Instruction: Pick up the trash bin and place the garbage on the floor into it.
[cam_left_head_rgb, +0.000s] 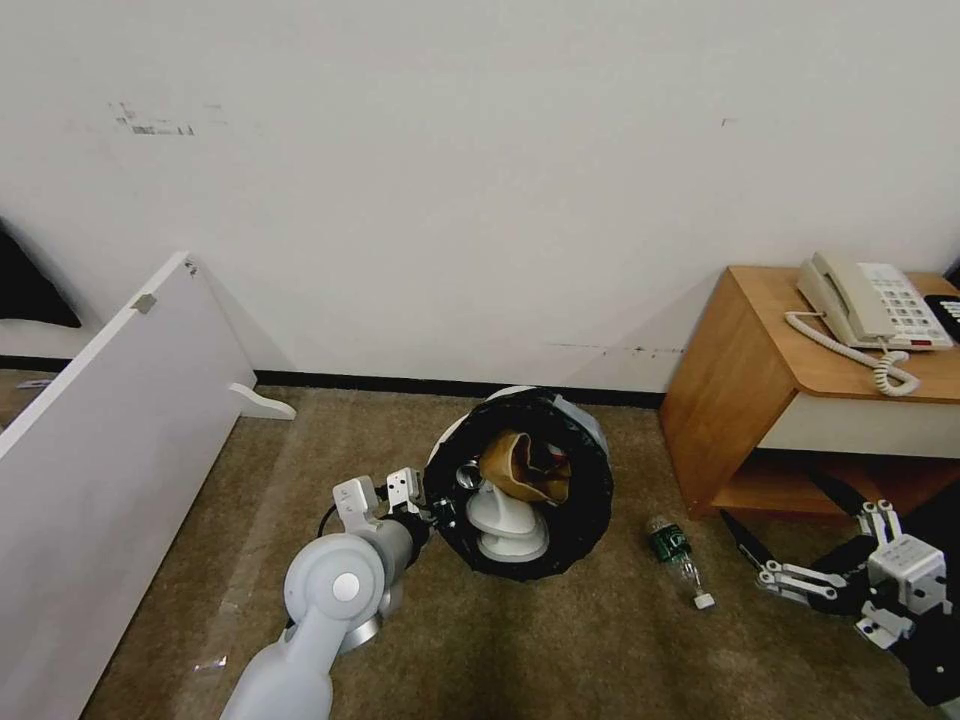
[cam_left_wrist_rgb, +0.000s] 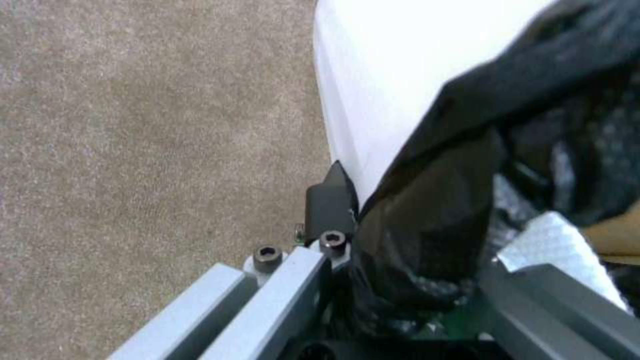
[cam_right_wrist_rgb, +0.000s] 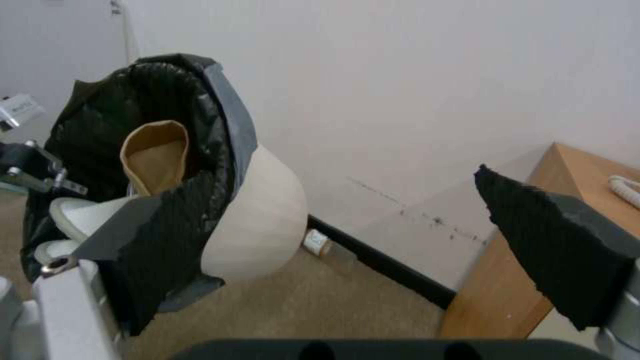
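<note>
**Bin tipped on the left pincer, two bottles still on the floor**

I start with the floor (cam_left_head_rgb: 560, 640), beige carpet running to a white wall. A white board (cam_left_head_rgb: 110, 440) leans on my left, and a wooden desk (cam_left_head_rgb: 760, 380) with a phone (cam_left_head_rgb: 870, 305) stands on my right.

Next, the bin (cam_left_head_rgb: 520, 485). I have it held off the carpet and tipped, mouth facing back toward me and a little to the right, so its long axis runs from the mouth away toward the wall. Inside I see a brown paper bag (cam_left_head_rgb: 520, 465) and white slippers (cam_left_head_rgb: 505, 520).

My left pincer (cam_left_head_rgb: 425, 500) is clamped on the bin's near-left rim; in the left wrist view one finger (cam_left_wrist_rgb: 330, 202) presses the outside of the white wall while the other sits inside, the black liner pinched between them.

My right pincer (cam_left_head_rgb: 800, 580) is raised at the right, near the desk's front, fingers spread wide and holding nothing.

Smallest, one bottle (cam_left_head_rgb: 675, 555), green-labelled, lies on the carpet between bin and right pincer, well apart from both. Its cap points toward me and slightly right, its base toward the wall.

To do this step well, I judge I should close across the bottle's body, square to its long axis, not at the tapering neck. I'd keep the bin's mouth tilted up enough that the slippers cannot slide out.
</note>
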